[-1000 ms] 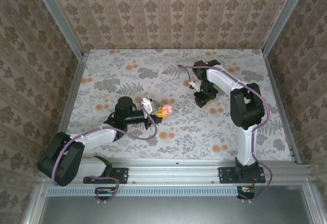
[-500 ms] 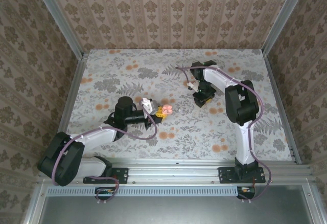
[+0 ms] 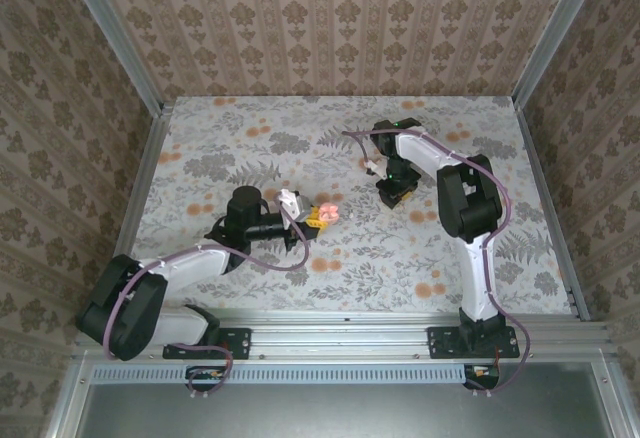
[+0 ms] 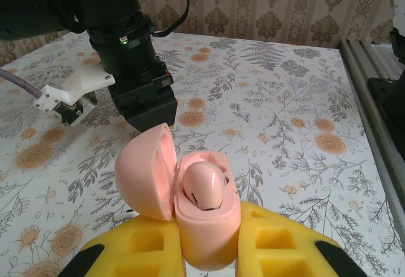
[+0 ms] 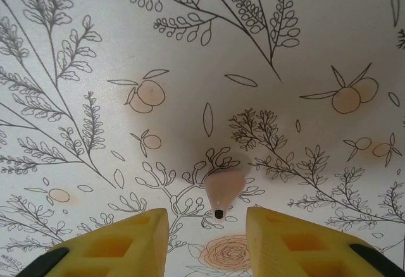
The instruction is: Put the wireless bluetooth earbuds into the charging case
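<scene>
Your right arm (image 3: 465, 198) has swung its elbow inward since a second ago; the left arm (image 3: 190, 263) has stayed put. Your right fingers (image 5: 126, 242) stand released, with the loose earbud (image 5: 224, 190) untouched on the bare desk (image 5: 95, 68) between and just ahead of their tips. Your left fingers (image 4: 285, 239) are clenched on the charging case (image 4: 205, 226), its lid open and the seated earbud (image 4: 204, 185) inside. It sits mid-desk, well apart from the side rails (image 3: 150, 188).

The charging case (image 4: 205, 217) ended just above the bottom edge, base held by the left gripper (image 4: 204, 252); the seated earbud (image 4: 204, 187) sat half sunk, its lower part hidden.
</scene>
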